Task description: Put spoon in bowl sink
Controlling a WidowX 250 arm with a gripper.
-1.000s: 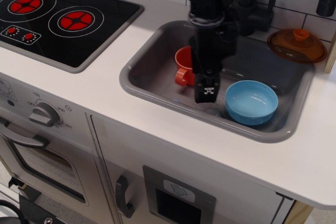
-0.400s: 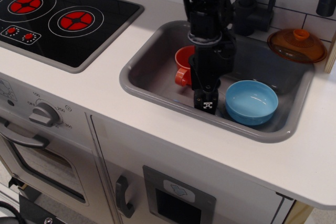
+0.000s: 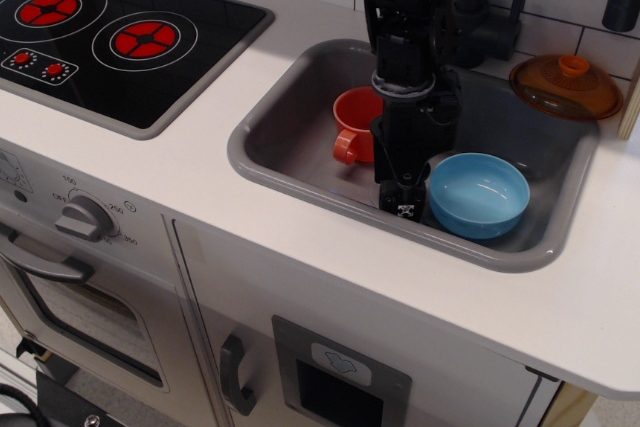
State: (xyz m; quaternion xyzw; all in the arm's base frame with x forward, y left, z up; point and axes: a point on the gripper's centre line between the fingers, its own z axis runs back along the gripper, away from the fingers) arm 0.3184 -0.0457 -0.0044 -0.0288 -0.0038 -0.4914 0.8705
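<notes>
The grey sink (image 3: 262,160) holds a light-blue bowl (image 3: 479,194) at the front right. My gripper (image 3: 405,209) points straight down into the sink, its tip low near the sink floor just left of the bowl. The black arm hides the fingertips' gap, so I cannot tell whether the jaws are open or shut. The blue spoon is not visible; it is hidden or out of view.
An orange-red cup (image 3: 356,124) with a handle stands in the sink just left of the arm. A black faucet (image 3: 480,7) rises behind the sink. An orange lid (image 3: 565,87) lies on the back right rim. A black stovetop (image 3: 110,37) is at the left.
The gripper has moved a little right and lower into the sink, closer to the bowl. The cup and bowl have not moved.
</notes>
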